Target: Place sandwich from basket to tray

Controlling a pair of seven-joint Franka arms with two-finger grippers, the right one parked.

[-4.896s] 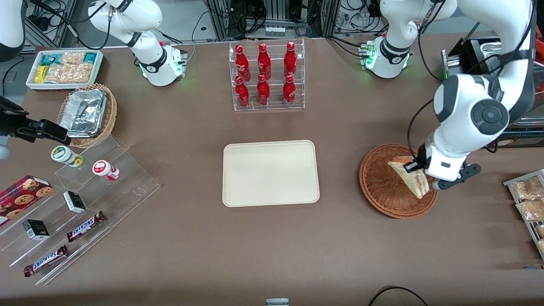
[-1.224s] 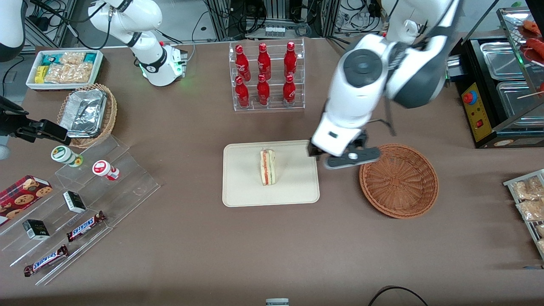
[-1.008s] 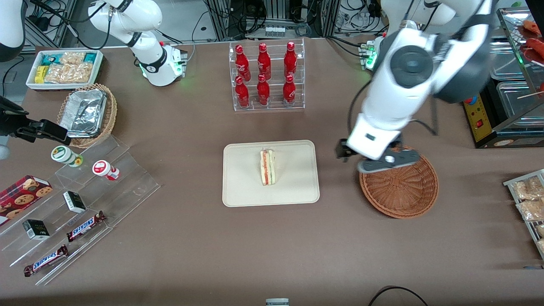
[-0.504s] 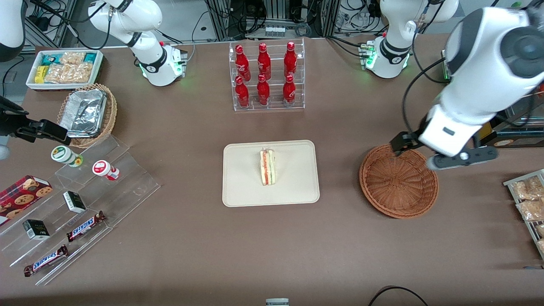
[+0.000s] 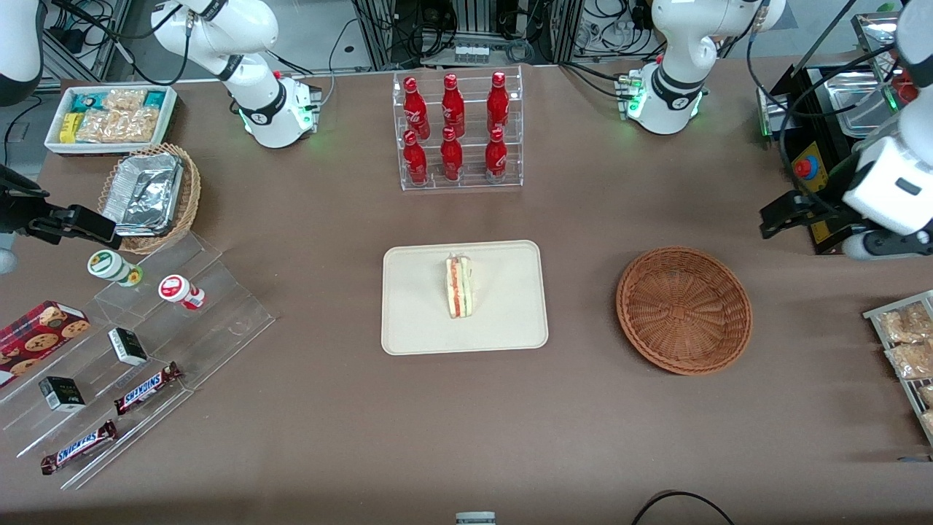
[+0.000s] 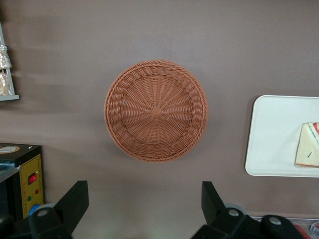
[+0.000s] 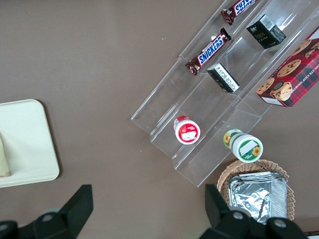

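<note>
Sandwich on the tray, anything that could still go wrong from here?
Little seems at stake. The sandwich stands on edge near the middle of the tray, so a bump to the table might tip it flat, though probably within the rim. The claw, open and empty, hangs high above the table near the empty basket, toward the working arm's end, well away from the sandwich.

six red bottles [image 5: 452, 131], two snickers bars [image 5: 146, 386], two small dark boxes [image 5: 127, 345], two capped cups [image 5: 180, 291], one sandwich [image 5: 459, 286], all around one tray [image 5: 503, 321].
</note>
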